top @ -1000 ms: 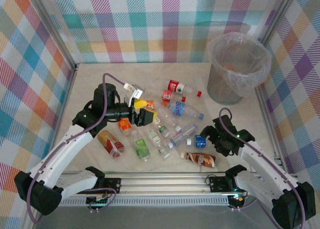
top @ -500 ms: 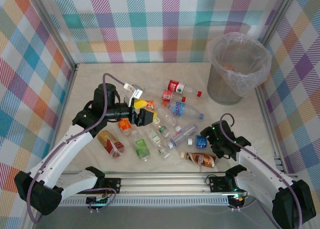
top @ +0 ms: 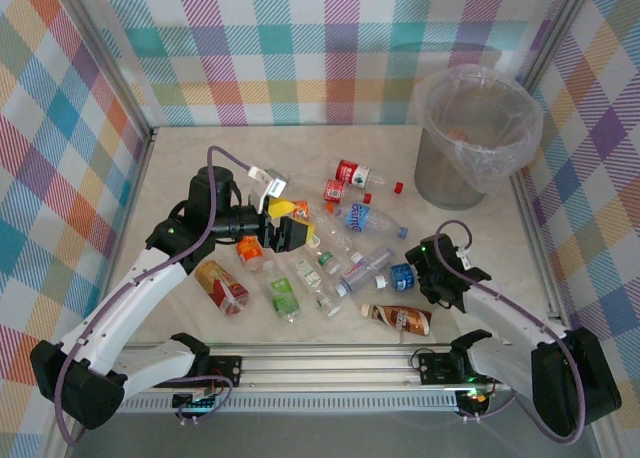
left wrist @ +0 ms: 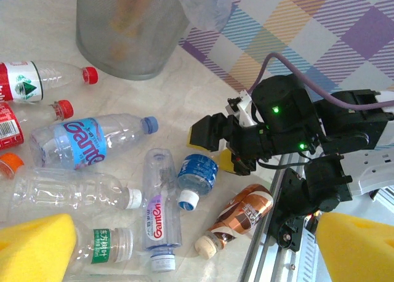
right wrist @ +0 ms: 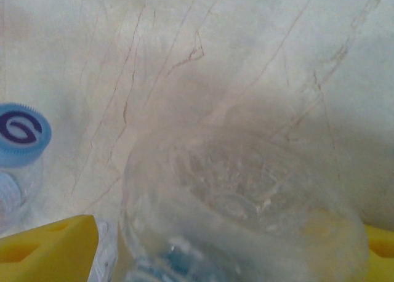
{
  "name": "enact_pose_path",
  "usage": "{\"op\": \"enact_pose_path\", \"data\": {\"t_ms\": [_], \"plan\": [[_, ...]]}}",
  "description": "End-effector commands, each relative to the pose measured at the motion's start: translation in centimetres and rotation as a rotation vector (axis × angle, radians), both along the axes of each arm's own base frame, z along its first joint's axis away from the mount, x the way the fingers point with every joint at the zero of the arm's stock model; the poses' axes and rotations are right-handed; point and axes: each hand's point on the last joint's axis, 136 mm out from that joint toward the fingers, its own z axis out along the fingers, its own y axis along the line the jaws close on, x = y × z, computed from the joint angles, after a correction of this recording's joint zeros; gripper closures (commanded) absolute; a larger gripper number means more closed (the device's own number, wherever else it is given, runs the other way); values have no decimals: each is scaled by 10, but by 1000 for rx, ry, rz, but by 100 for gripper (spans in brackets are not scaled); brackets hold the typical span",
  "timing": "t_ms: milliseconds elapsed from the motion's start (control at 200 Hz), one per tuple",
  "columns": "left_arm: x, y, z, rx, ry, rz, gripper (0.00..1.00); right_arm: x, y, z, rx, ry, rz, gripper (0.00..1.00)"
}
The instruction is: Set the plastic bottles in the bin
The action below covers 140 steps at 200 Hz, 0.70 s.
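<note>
right arm reaching low, right gripper (top: 410,275) part-open astride blue-label bottle (left wrist: 198,172), grip unclear; left gripper (top: 288,223) wide open, empty; clear bottle (left wrist: 83,140) reads roughly "ganten".

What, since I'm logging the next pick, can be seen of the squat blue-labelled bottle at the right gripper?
The blue-labelled bottle is short, crushed clear plastic with a blue wrap and white cap. It lies on its side on the pale table, cap end beside a longer clear bottle. The right gripper flanks its base with yellow pads; contact is unclear.

bin (top: 435,178): grey mesh | walls (top: 300,38): pastel plaid | table (top: 200,158): beige marble
</note>
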Motion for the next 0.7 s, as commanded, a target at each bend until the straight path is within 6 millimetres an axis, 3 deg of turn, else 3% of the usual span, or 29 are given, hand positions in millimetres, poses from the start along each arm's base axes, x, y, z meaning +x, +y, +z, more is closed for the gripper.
{"op": "enact_pose_path", "data": {"t_ms": [0, 185, 395, 545, 695], "plan": [[-6, -5, 14, -14, -33, -34, 0, 18, -3, 7, 6, -57, -56, 16], [-5, -5, 14, -14, -36, -35, 0, 33, -10, 9, -4, -99, -89, 23], [-6, -6, 13, -14, -31, -37, 0, 48, -19, 30, -46, -161, -84, 34], [-6, -6, 12, -14, -26, -41, 0, 69, -25, 71, -129, -275, -36, 35], [-6, -6, 13, -15, -30, -41, 0, 89, -25, 134, -234, -428, 58, 37]]}}
